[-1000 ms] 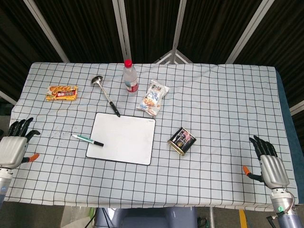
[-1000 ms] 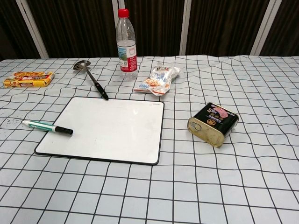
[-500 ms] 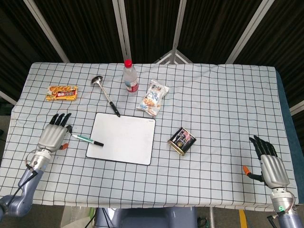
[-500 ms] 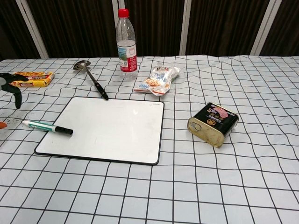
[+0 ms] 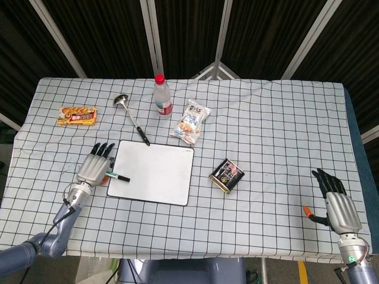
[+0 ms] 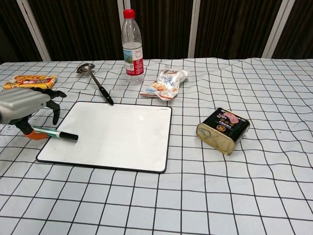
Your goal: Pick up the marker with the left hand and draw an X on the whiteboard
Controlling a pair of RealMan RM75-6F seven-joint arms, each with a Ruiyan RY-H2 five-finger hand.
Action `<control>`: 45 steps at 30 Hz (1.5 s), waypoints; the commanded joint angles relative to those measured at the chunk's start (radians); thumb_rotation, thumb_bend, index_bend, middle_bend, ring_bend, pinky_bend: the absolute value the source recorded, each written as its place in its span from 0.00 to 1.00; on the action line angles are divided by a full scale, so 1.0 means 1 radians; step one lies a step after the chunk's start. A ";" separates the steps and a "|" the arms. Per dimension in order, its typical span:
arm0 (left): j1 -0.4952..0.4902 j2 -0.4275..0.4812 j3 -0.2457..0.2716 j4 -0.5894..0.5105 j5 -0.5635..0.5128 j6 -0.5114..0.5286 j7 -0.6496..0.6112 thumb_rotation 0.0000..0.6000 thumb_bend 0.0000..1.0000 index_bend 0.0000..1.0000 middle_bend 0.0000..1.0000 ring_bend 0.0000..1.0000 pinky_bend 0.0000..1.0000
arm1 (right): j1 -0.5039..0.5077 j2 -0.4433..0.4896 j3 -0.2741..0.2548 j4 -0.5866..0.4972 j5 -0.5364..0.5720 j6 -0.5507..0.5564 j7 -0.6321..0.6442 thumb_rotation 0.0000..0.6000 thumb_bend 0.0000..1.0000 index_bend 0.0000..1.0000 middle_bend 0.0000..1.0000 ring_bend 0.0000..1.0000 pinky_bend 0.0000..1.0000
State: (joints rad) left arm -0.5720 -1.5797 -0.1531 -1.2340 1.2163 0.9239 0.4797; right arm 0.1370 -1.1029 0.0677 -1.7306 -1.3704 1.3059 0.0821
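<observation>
Since the earlier frames, the left hand [image 5: 95, 168] has travelled from the surface's left edge to the marker [image 6: 55, 132], which lies across the left edge of the whiteboard [image 5: 155, 171]. Its fingers are spread over the marker's barrel; no grasp is formed yet. Closing is the likely next step. The right hand [image 5: 336, 204] rests open near the right corner.

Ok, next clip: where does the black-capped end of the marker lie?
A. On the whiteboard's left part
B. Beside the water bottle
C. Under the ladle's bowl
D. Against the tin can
A: the marker lies across the left edge of the whiteboard, its black cap on the white surface and its other end under the left hand, far from the can, ladle and bottle.
</observation>
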 commanded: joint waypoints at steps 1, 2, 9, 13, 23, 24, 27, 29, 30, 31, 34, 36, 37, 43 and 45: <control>-0.007 -0.009 0.003 0.002 -0.010 -0.005 0.009 1.00 0.41 0.46 0.02 0.00 0.00 | 0.000 0.000 0.001 0.000 0.000 0.001 0.000 1.00 0.31 0.00 0.00 0.00 0.00; -0.008 -0.011 0.004 0.002 -0.013 -0.006 0.011 1.00 0.41 0.47 0.02 0.00 0.00 | 0.000 0.000 0.001 0.000 0.000 0.001 0.000 1.00 0.31 0.00 0.00 0.00 0.00; -0.009 -0.018 0.017 0.001 -0.020 0.003 0.013 1.00 0.46 0.58 0.06 0.00 0.00 | 0.000 0.000 0.002 -0.001 0.002 0.002 0.001 1.00 0.31 0.00 0.00 0.00 0.00; -0.004 -0.022 0.018 -0.002 0.001 0.029 -0.030 1.00 0.48 0.64 0.08 0.00 0.00 | -0.001 0.000 0.003 -0.002 0.003 0.003 0.001 1.00 0.31 0.00 0.00 0.00 0.00; 0.007 -0.001 -0.038 -0.094 0.014 0.106 -0.164 1.00 0.49 0.68 0.10 0.00 0.00 | 0.000 0.001 0.003 -0.004 0.007 0.000 -0.001 1.00 0.31 0.00 0.00 0.00 0.00; 0.010 -0.002 -0.049 -0.111 0.012 0.117 -0.190 1.00 0.49 0.68 0.10 0.00 0.00 | 0.000 0.001 0.003 -0.004 0.007 0.000 -0.002 1.00 0.31 0.00 0.00 0.00 0.00; 0.015 -0.012 -0.088 -0.162 0.004 0.144 -0.285 1.00 0.49 0.68 0.10 0.00 0.00 | -0.001 0.000 0.003 -0.005 0.006 0.001 -0.003 1.00 0.31 0.00 0.00 0.00 0.00; 0.014 -0.025 -0.115 -0.195 -0.012 0.149 -0.351 1.00 0.49 0.68 0.10 0.00 0.00 | -0.001 0.000 0.003 -0.006 0.007 0.001 -0.004 1.00 0.31 0.00 0.00 0.00 0.00; 0.012 -0.031 -0.125 -0.208 -0.020 0.146 -0.375 1.00 0.49 0.68 0.10 0.00 0.00 | -0.001 0.000 0.003 -0.006 0.008 0.001 -0.004 1.00 0.31 0.00 0.00 0.00 0.00; 0.009 -0.036 -0.134 -0.219 -0.029 0.141 -0.398 1.00 0.49 0.68 0.10 0.00 0.00 | -0.001 0.000 0.003 -0.006 0.008 0.001 -0.004 1.00 0.31 0.00 0.00 0.00 0.00; -0.001 -0.057 -0.156 -0.247 -0.050 0.121 -0.465 1.00 0.49 0.68 0.10 0.00 0.00 | -0.001 0.000 0.004 -0.005 0.009 0.000 -0.002 1.00 0.31 0.00 0.00 0.00 0.00; -0.009 -0.078 -0.167 -0.258 -0.069 0.104 -0.511 1.00 0.49 0.68 0.10 0.00 0.00 | 0.000 0.001 0.005 -0.005 0.012 -0.001 0.001 1.00 0.31 0.00 0.00 0.00 0.00; -0.013 -0.087 -0.171 -0.260 -0.077 0.096 -0.527 1.00 0.49 0.68 0.11 0.00 0.00 | 0.000 0.001 0.005 -0.005 0.013 -0.002 0.002 1.00 0.31 0.00 0.00 0.00 0.00; -0.046 -0.152 -0.177 -0.232 -0.098 0.056 -0.585 1.00 0.49 0.69 0.11 0.00 0.00 | 0.001 0.004 0.007 -0.006 0.018 -0.007 0.010 1.00 0.31 0.00 0.00 0.00 0.00; -0.054 -0.174 -0.177 -0.217 -0.094 0.055 -0.601 1.00 0.49 0.69 0.12 0.00 0.00 | 0.001 0.005 0.008 -0.006 0.019 -0.008 0.013 1.00 0.31 0.00 0.00 0.00 0.00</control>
State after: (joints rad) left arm -0.6168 -1.7386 -0.3287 -1.4633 1.1212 0.9831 -0.1083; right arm 0.1381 -1.0984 0.0752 -1.7366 -1.3517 1.2978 0.0946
